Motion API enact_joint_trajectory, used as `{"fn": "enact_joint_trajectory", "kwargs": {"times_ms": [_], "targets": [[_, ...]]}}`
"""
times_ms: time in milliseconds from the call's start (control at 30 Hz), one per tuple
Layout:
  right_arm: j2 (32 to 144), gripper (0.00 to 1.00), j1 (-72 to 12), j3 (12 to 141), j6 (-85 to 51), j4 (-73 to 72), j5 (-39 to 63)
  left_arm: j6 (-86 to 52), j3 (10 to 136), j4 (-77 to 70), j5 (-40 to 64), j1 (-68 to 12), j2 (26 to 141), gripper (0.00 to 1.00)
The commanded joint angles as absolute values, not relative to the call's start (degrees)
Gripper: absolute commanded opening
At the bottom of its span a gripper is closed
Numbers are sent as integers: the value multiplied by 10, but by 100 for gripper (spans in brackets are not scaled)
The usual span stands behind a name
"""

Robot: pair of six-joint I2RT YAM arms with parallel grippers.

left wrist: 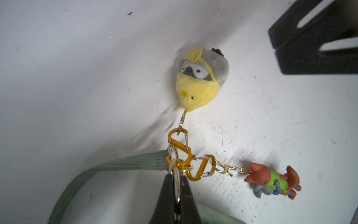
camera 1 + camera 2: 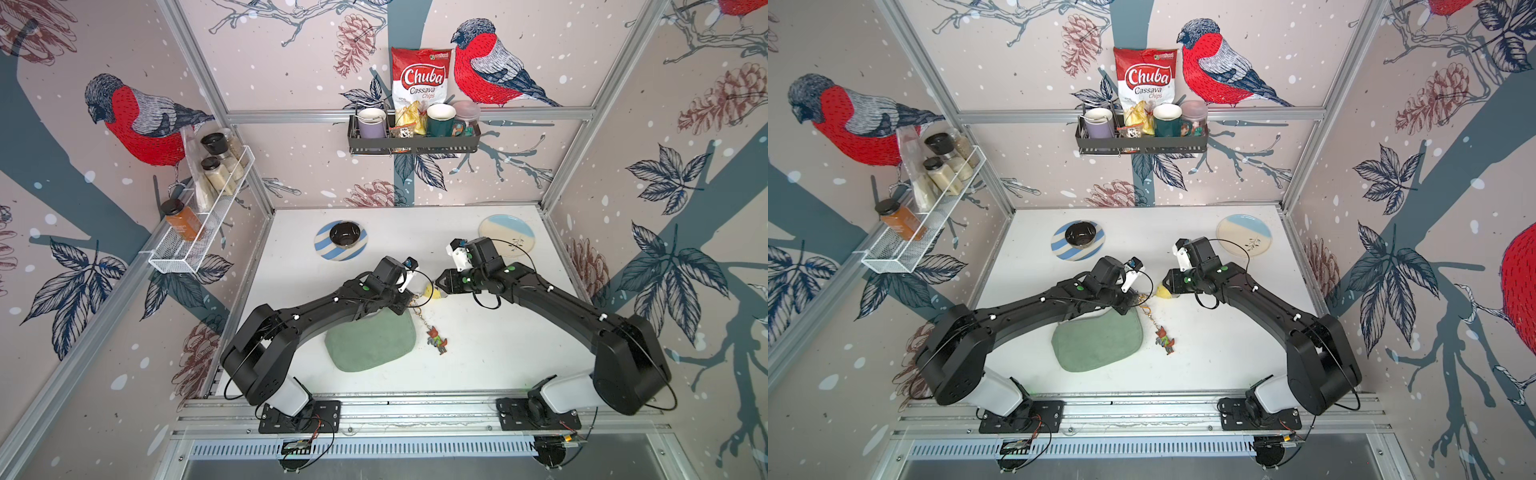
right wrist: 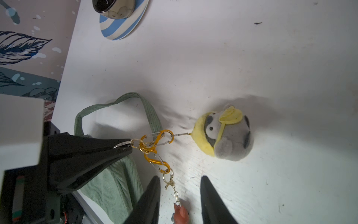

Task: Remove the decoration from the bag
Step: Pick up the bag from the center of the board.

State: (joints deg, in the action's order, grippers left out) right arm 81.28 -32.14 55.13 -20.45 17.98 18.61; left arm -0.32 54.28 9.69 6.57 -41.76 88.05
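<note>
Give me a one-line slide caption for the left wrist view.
Left gripper shut on the key ring at the bag's strap, orange carabiners linking a plush penguin and a fox charm.

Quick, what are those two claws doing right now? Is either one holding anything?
Left gripper: closed, pinching the silver ring at the end of the bag strap.
Right gripper: open, holding nothing.

Surface: white table (image 2: pixel 478 365), scuffed
Far left: blue-striped plate (image 2: pixel 326 251)
Far right: cream-and-blue plate (image 2: pixel 505 228)
Near middle: sage-green bag (image 2: pixel 370 343), lying flat
Just beside bag: plush penguin charm (image 1: pixel 201 85); fox charm (image 2: pixel 437 340)
</note>
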Motion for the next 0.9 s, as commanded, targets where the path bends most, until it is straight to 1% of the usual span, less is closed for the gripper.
{"fn": "enact_joint_trajectory", "kwargs": {"times_ms": [0,100,300,433,567,667,767,867], "targets": [[776,40,-323,489,-179,53,243,46,536,72,83,-419,858,0],[752,41,-322,437,-182,-32,260,63,524,68,110,-418,832,0],[764,40,-314,425,-172,-84,320,100,514,68,169,-417,778,0],[767,48,-307,424,-168,-112,366,146,514,95,194,-417,747,0],[759,52,-304,418,-124,-109,415,183,512,108,217,-411,719,0],[757,52,-307,421,-70,-75,447,193,513,107,249,-400,702,0],[752,50,-330,416,-21,-45,446,195,520,112,285,-391,693,0],[742,45,-343,389,-22,-81,451,204,527,125,314,-387,683,0]]}}
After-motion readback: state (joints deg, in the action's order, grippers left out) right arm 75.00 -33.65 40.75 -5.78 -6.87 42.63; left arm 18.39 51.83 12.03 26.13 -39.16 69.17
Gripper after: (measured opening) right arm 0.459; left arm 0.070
